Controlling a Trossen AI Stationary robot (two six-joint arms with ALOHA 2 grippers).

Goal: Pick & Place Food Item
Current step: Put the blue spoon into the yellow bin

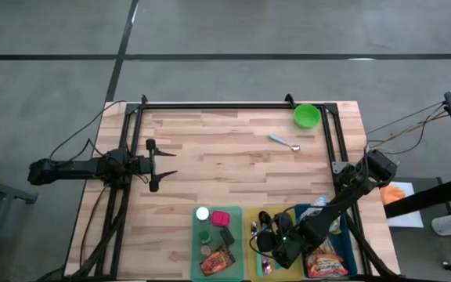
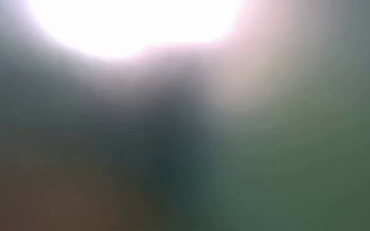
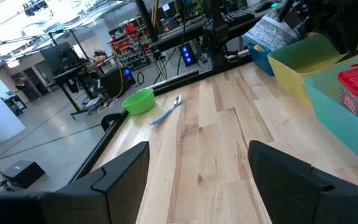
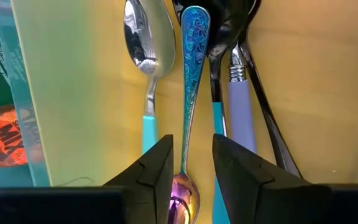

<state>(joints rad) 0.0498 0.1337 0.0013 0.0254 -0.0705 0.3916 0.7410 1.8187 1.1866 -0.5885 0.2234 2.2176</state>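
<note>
Food items lie in a green bin (image 1: 196,251) at the table's near edge: a red-lidded jar (image 1: 221,218) and an orange snack packet (image 1: 218,260). Another snack bag (image 1: 325,265) lies in a blue bin (image 1: 344,235). Between these two stands a yellow bin (image 4: 316,93) of cutlery. My right gripper (image 4: 192,168) points steeply down into the yellow bin, open by a narrow gap. Its fingers stand on either side of a blue patterned spoon handle (image 4: 193,68) without touching it. My left gripper (image 1: 159,163) waits open at the table's left, pointing level.
In the yellow bin lie a teal-handled silver spoon (image 4: 146,56), dark utensils (image 4: 229,37) and a lavender handle (image 4: 241,112). A green bowl (image 1: 307,117) and a blue-handled spoon (image 1: 284,142) sit at the far right. The low view shows only blur.
</note>
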